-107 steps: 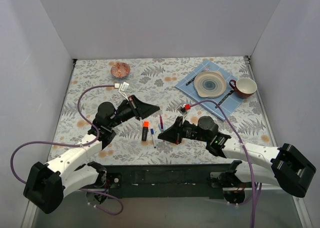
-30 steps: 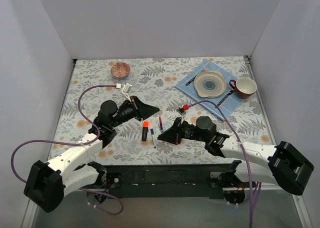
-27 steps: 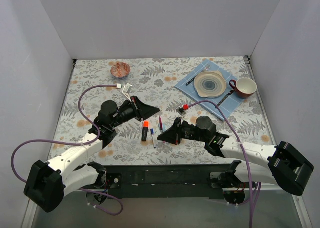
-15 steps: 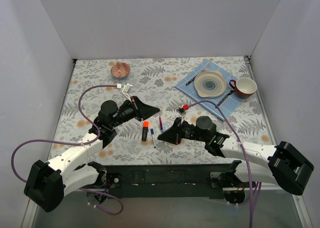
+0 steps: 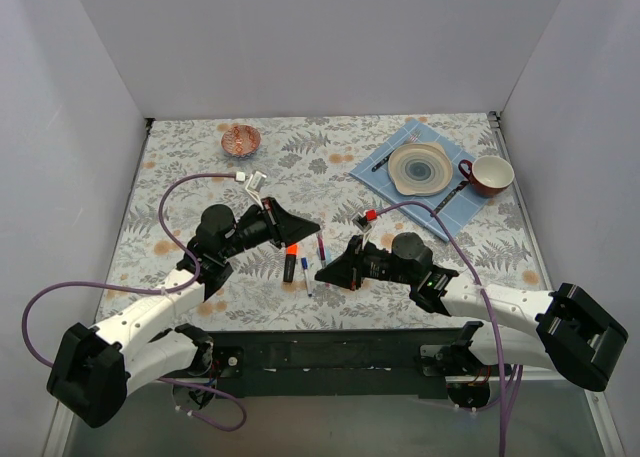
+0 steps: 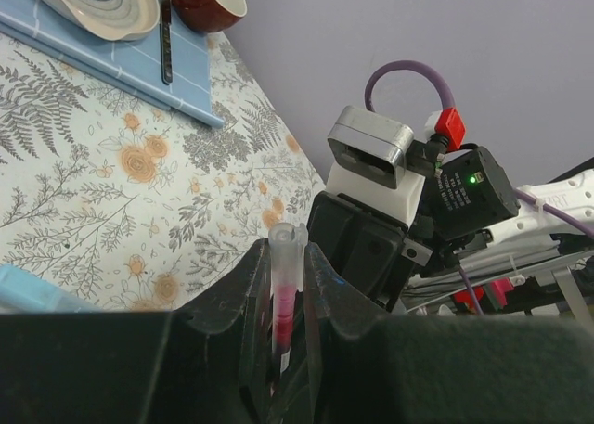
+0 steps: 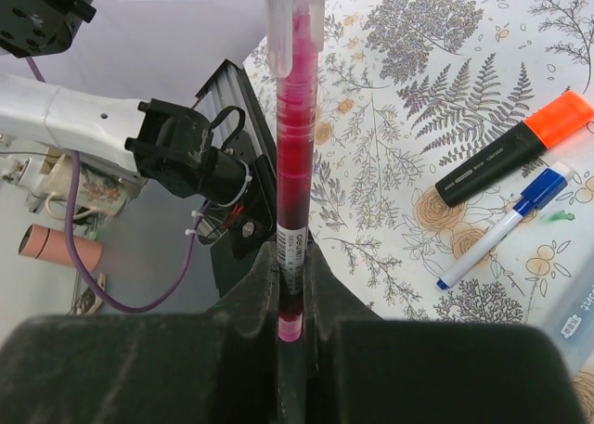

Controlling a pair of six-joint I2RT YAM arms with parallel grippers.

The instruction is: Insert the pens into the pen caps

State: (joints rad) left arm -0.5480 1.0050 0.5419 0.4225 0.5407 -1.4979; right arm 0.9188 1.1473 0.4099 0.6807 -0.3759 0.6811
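My right gripper (image 5: 325, 273) (image 7: 293, 257) is shut on the thin dark-red pen (image 7: 295, 183) (image 5: 321, 249) and holds it above the table. The pen's far end sits inside a clear pen cap (image 6: 287, 243) (image 7: 295, 20). My left gripper (image 5: 312, 227) (image 6: 286, 262) is shut on that cap, facing the right gripper. The black marker with the orange end (image 5: 290, 261) (image 7: 515, 160) and the thin white pen with the blue tip (image 5: 305, 275) (image 7: 506, 229) lie on the cloth below. A light-blue marker (image 7: 574, 314) (image 6: 28, 289) lies beside them. No loose caps show.
A blue mat (image 5: 388, 182) at the back right carries a plate (image 5: 420, 167) and dark cutlery (image 5: 381, 161), with a red cup (image 5: 490, 176) beside it. A small patterned bowl (image 5: 240, 139) stands at the back left. White walls enclose the flowered table.
My left gripper has moved down a little towards the right gripper, and the cap sits over the pen's end. The right arm has barely moved.
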